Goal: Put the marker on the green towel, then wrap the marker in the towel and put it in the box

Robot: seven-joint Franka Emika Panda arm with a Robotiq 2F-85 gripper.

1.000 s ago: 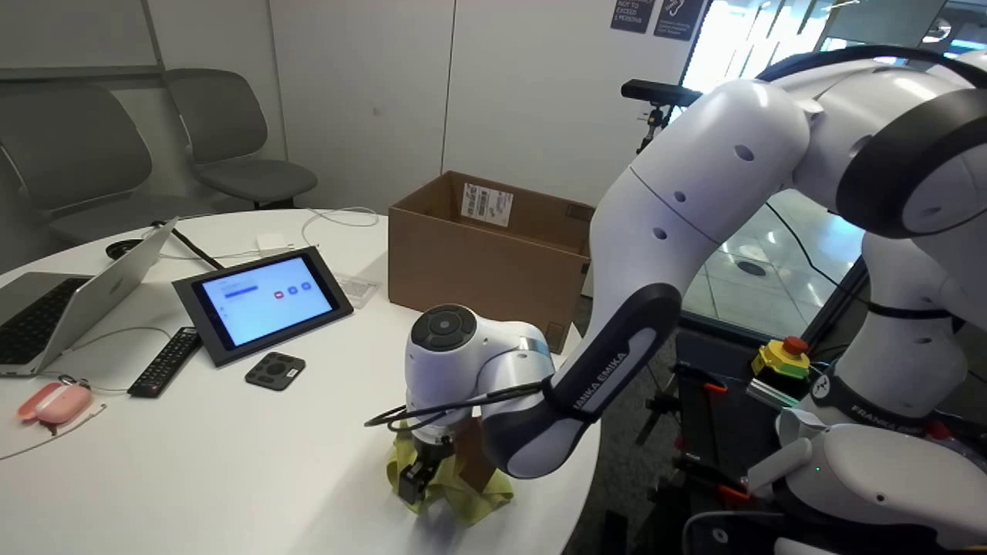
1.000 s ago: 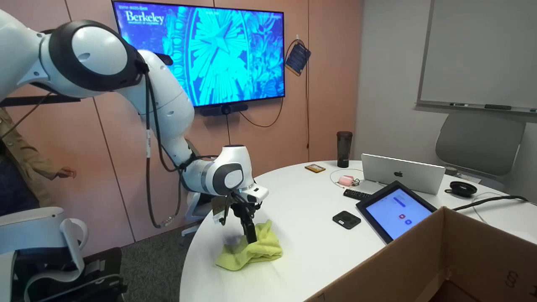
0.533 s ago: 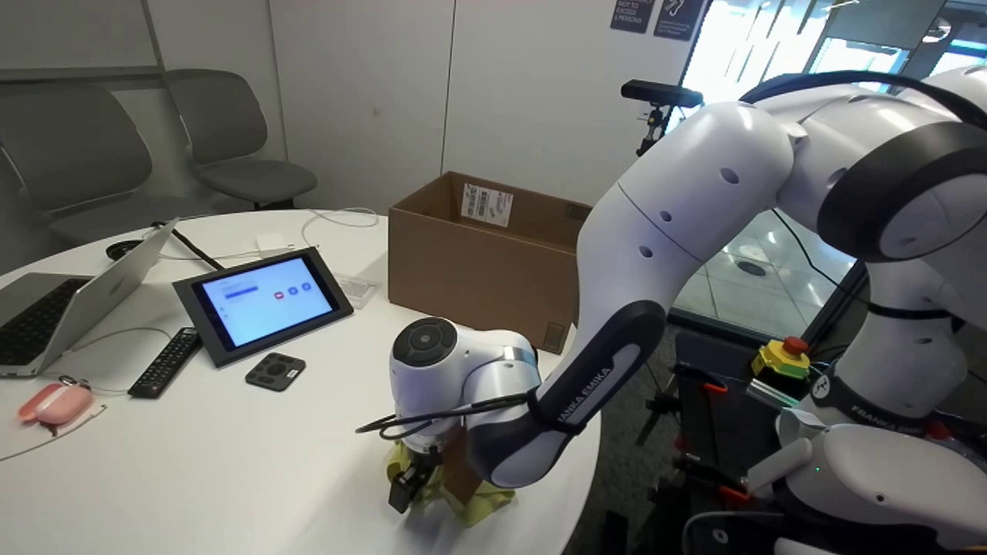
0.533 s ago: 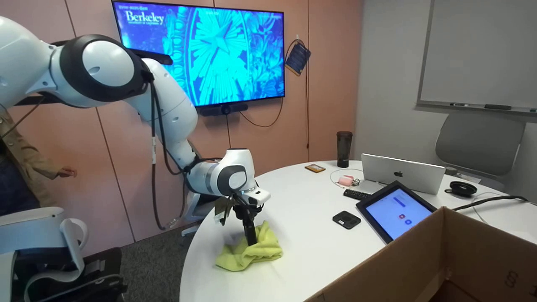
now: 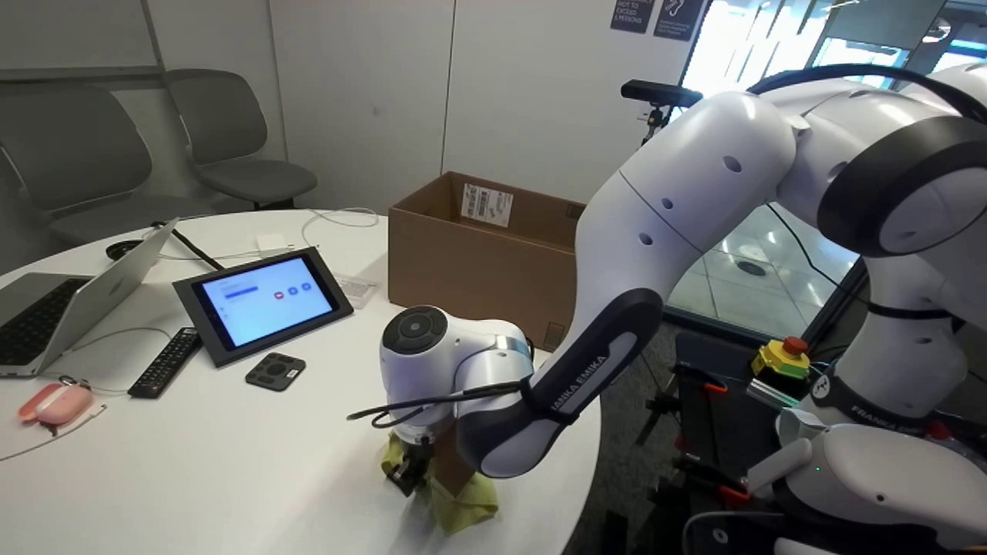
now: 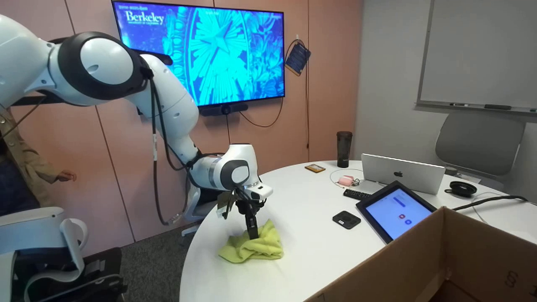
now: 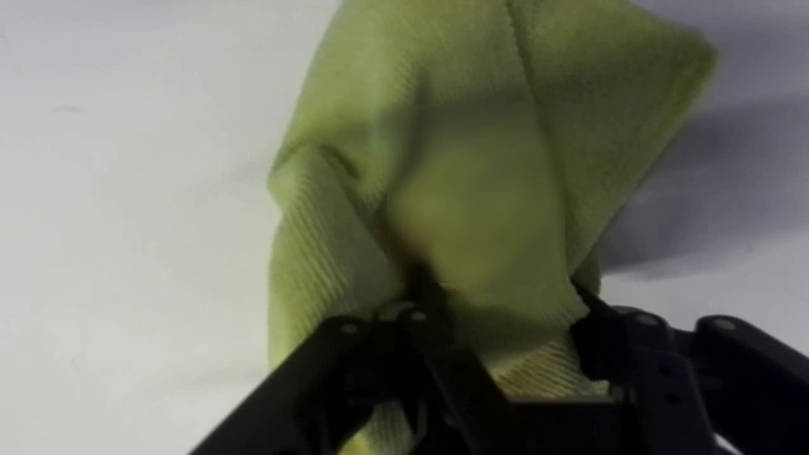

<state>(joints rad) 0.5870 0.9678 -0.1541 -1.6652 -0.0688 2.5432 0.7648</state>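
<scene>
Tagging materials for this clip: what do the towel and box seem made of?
Green towel: soft matte fabric, perhaps microfibre, going by its fine ribbing and loose folds. Box: dull brown, likely cardboard, given its stiff, papery walls.

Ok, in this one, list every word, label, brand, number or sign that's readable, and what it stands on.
"Berkeley": wall screen; smaller lines unreadable.
"...ANKA EMIKA": robot arm; beginning covered.
"FRANKA": robot base; rest unclear.
"NOT TO EXCEED ... PERSONS": dark wall sign; number unclear.
Apple logo, wordless: laptop.
Too small or blurred: neighbouring sign, label on the box, tablet screen, remote, paper sheet, hanging booklet.
</scene>
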